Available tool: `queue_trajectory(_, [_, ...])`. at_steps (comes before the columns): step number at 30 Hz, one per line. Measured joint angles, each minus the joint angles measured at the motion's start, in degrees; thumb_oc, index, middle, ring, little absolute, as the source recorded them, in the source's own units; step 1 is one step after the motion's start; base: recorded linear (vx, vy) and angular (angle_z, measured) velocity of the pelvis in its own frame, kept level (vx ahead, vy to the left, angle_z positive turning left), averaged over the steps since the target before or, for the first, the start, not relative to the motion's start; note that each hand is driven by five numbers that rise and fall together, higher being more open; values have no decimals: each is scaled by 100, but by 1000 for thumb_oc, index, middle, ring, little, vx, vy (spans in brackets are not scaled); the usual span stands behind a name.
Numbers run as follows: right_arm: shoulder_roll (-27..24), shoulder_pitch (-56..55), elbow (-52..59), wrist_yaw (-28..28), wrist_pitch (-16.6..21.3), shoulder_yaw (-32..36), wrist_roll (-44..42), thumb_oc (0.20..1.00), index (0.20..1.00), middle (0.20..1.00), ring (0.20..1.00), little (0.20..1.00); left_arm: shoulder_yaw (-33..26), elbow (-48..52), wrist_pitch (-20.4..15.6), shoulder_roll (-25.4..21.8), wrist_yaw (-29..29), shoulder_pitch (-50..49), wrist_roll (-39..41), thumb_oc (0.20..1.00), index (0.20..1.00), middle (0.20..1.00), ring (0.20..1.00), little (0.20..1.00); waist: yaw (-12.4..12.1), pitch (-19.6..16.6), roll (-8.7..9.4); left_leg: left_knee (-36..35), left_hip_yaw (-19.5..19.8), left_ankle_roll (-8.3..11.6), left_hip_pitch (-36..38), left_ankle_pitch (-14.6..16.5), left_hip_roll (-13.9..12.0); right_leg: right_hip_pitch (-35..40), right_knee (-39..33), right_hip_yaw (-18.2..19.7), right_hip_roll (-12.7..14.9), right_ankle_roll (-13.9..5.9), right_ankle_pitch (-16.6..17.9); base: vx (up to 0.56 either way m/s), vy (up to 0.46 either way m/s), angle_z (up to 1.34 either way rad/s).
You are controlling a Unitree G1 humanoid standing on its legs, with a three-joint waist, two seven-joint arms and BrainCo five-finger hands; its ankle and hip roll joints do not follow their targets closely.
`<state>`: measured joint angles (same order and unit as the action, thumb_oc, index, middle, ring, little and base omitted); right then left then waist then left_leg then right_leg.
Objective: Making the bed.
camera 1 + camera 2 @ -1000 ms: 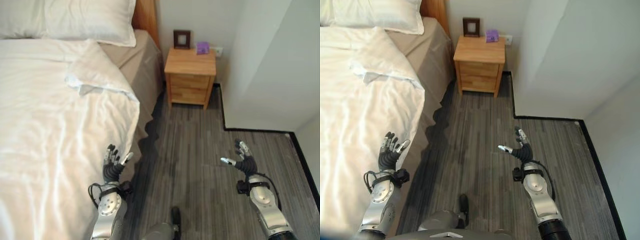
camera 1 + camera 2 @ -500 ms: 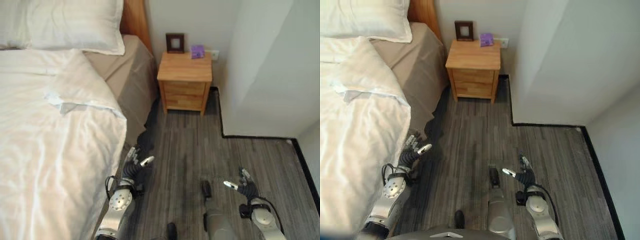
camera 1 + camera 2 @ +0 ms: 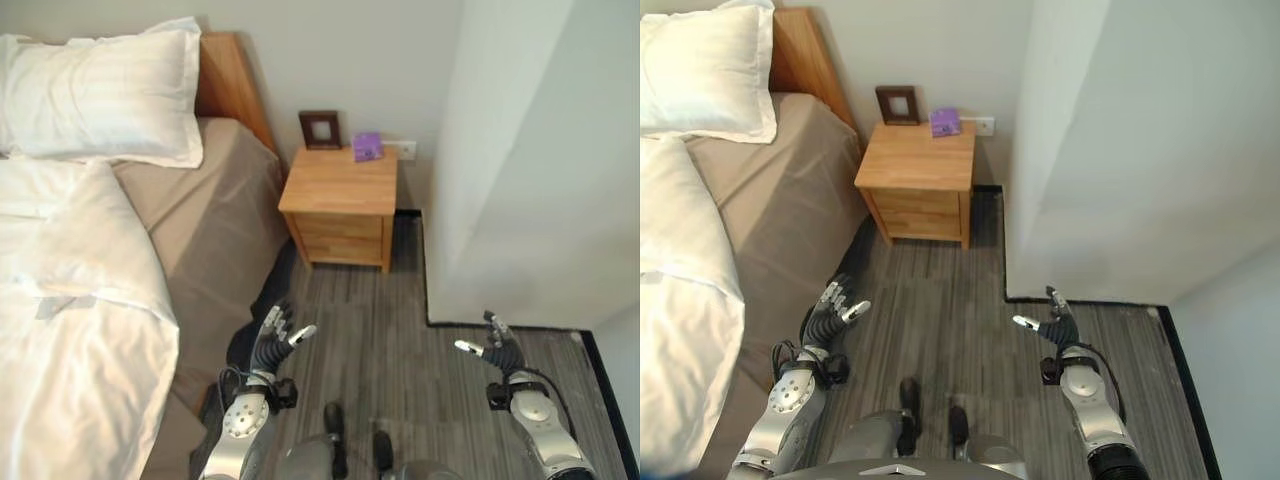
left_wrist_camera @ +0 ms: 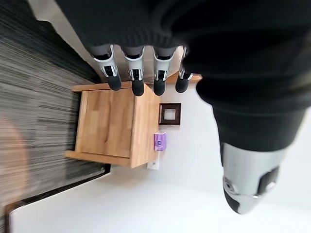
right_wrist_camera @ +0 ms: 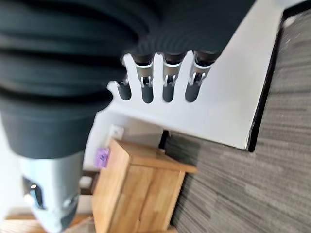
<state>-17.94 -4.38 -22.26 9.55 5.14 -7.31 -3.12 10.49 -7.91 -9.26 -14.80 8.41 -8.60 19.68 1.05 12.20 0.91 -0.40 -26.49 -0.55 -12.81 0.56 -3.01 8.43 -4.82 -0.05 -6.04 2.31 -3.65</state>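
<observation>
Both hands empty beside the bed, fingers spread.
Left hand (image 3: 272,340) should reach the white duvet (image 3: 70,330); right hand (image 3: 497,352) follows.

i counted one bed (image 3: 215,215), with one white pillow (image 3: 100,90) at its head and one white duvet (image 3: 70,330) lying over it. one wooden headboard (image 3: 232,85) stood behind the pillow. i recorded one wooden nightstand (image 3: 340,205) beside the bed, and it carried two items: one dark picture frame (image 3: 320,130) and one small purple object (image 3: 367,146). i noted one wall socket (image 3: 403,150) behind the nightstand. two robot hands were present: one left hand (image 3: 272,335) and one right hand (image 3: 495,345), both empty.
</observation>
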Motion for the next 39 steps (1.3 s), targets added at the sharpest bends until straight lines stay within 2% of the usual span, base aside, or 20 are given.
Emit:
queue_trajectory(2, [50,-93,-7,3,-4,-62,32,1000,1000,1000,1000,1000,-64,58,2,-16,-3,-88,0,1000,1000,1000,1000,1000,25,18,14,57,-756,-76,-13,-59,-53,326,-18,-154,-106,46,-126,564,72,30])
queue_trajectory(5, [37,-89,-4,-18,-103,-229,98,1000,1000,1000,1000,1000,-183,90,52,30,-22,-319,3,1000,1000,1000,1000,1000,-35,-109,54,32,-696,-339,156,-190,293,613,197,-35,-134,-185,-291,469,66,-2])
queue_trajectory(6, [23,-101,49,-20,-117,-220,108,1000,1000,1000,1000,1000,-197,84,70,94,-26,-351,5,1000,1000,1000,1000,1000,-105,-103,-96,12,-635,-550,410,-140,304,577,610,-51,-318,-311,-369,339,65,-21])
queue_trajectory(7, [-4,-202,163,-26,-137,-270,152,1000,1000,1000,1000,1000,-181,87,103,105,-25,-406,2,1000,1000,1000,1000,1000,-109,-138,-272,-298,-339,-1131,726,-665,215,423,1499,-254,-538,-826,-720,318,11,9])
queue_trajectory(8, [111,-264,223,-25,-149,-365,276,1000,1000,1000,1000,1000,-184,12,153,0,-7,-346,3,1000,1000,1000,1000,1000,-61,-165,-49,-388,-60,-1205,961,-698,349,-24,2770,-463,-361,-1075,-1003,321,-10,52])
queue_trajectory(10, [51,-433,691,-38,-121,-362,321,1000,1000,1000,1000,1000,-107,51,228,-14,-35,-173,-16,1000,1000,1000,1000,1000,89,-201,98,-472,437,-1119,1248,-551,583,-863,4577,-633,242,-1143,-1070,329,-45,105])
queue_trajectory(12, [33,-350,790,-39,-121,-289,327,1000,1000,1000,1000,1000,-98,49,227,-17,-28,71,-22,1000,1000,1000,1000,1000,141,-170,60,-457,810,-1087,1345,-543,627,-1350,4926,-617,743,-1091,-1105,343,-82,117])
queue_trajectory(14, [15,-162,847,-42,-122,-294,342,1000,1000,1000,1000,1000,-213,43,223,-27,-13,285,-23,1000,1000,1000,1000,1000,154,-104,-52,-455,1433,-1107,1441,-525,560,-1750,4335,-603,1222,-1052,-1127,326,-114,153])
queue_trajectory(17, [-17,53,853,-45,-109,-301,536,1000,1000,1000,1000,1000,-303,-113,219,-93,-5,302,-21,1000,1000,1000,1000,1000,165,-34,-111,-455,2040,-1107,1602,-523,421,-1823,2755,-93,1185,-1028,-876,312,-162,129])
queue_trajectory(19, [-24,81,828,-44,-105,-266,540,1000,1000,1000,1000,1000,-352,-257,232,-146,-5,258,-20,1000,1000,1000,1000,1000,246,-44,-91,-413,2564,-1083,1583,-491,377,-1773,1788,786,897,-1035,-515,172,-100,163])
queue_trajectory(20, [-18,113,779,-45,-112,-209,539,1000,1000,1000,1000,1000,-388,-389,238,-171,-12,172,-19,1000,1000,1000,1000,1000,177,-4,8,-320,3104,-974,1532,-454,394,-1701,1057,1602,668,-960,-103,128,-88,173])
queue_trajectory(23, [-12,25,701,-45,-138,-223,533,1000,1000,1000,1000,1000,-426,-427,307,-258,-38,-95,-14,1000,1000,1000,1000,1000,196,0,233,-224,3574,-422,1487,-189,382,-1559,848,1862,542,-864,468,180,-189,157])
queue_trajectory(25, [236,11,621,-84,-141,-63,529,1000,1000,1000,1000,1000,-416,-375,320,-270,-93,-313,-14,1000,1000,1000,1000,1000,192,16,243,-280,3270,-166,1628,-64,156,-1448,792,1330,523,-716,671,179,-188,90])
queue_trajectory(31, [230,77,633,-136,-142,-351,531,1000,1000,1000,1000,1000,-472,-327,318,-45,-81,-400,-11,1000,1000,1000,1000,1000,64,80,4,-134,3103,181,1527,-47,-69,-1213,456,1189,368,-568,926,26,-74,6])
queue_trajectory(32, [197,-40,679,-119,-144,-277,532,1000,1000,1000,1000,1000,-490,-305,308,20,-67,-261,12,1000,1000,1000,1000,1000,170,83,33,12,2861,404,1388,223,-100,-1140,373,931,532,-449,1046,54,-61,130])
queue_trajectory(33, [223,-173,729,-103,-166,-206,531,1000,1000,1000,1000,1000,-569,-306,311,73,-65,-162,45,1000,1000,1000,1000,1000,317,98,156,226,1654,411,1271,432,-458,-1020,157,496,798,-337,1063,170,-59,158])
queue_trajectory(34, [177,-163,744,-56,-217,-218,530,1000,1000,1000,1000,1000,-625,-323,263,96,-59,-66,46,1000,1000,1000,1000,1000,357,127,212,451,1026,278,1208,342,-570,-971,110,309,939,-431,986,226,-22,144])
queue_trajectory(36, [-199,-32,875,-49,-269,-272,539,1000,1000,1000,1000,1000,-635,-323,255,122,-4,-52,46,1000,1000,1000,1000,1000,288,130,47,426,1026,188,1355,228,-578,-946,93,176,1013,-485,973,188,59,60])
queue_trajectory(37, [-416,68,974,-28,-262,-201,542,1000,1000,1000,1000,1000,-651,-331,255,117,16,-87,46,1000,1000,1000,1000,1000,217,168,-149,411,1074,408,1390,6,-607,-875,60,93,1011,-563,967,168,175,35])
queue_trajectory(39, [-589,191,1018,16,-261,-120,540,1000,1000,1000,1000,1000,-796,-366,235,100,34,-63,45,1000,1000,1000,1000,1000,118,190,-154,483,950,422,1167,99,-516,-836,-50,-114,1281,-710,977,144,150,65])
